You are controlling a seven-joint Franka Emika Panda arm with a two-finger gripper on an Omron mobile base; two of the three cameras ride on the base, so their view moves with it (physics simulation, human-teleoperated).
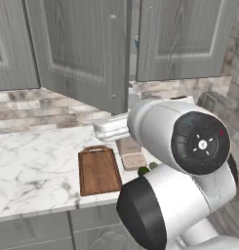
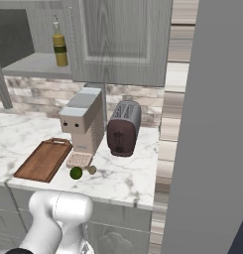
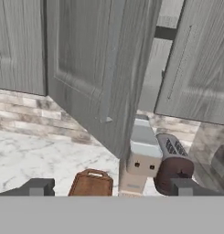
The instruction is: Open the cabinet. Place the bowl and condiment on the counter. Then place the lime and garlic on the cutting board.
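Where counter (image 2: pixel 123 178) meets brick wall (image 2: pixel 24 92) | cabinet (image 1: pixel 82 53) door ajar

cabinet (image 1: pixel 87 53) door ajar | condiment (image 2: pixel 59 45) upright on shelf | lime (image 2: pixel 76 172) beside cutting board (image 2: pixel 43 159)

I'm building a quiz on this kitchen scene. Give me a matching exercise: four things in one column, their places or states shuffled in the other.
Things:
1. condiment
2. lime
3. cutting board
4. gripper

Places or states:
A. open, nothing between the fingers
B. standing on the cabinet shelf
C. flat on the counter, left of the coffee machine
D. on the counter beside the garlic

Pairs: 1-B, 2-D, 3-C, 4-A
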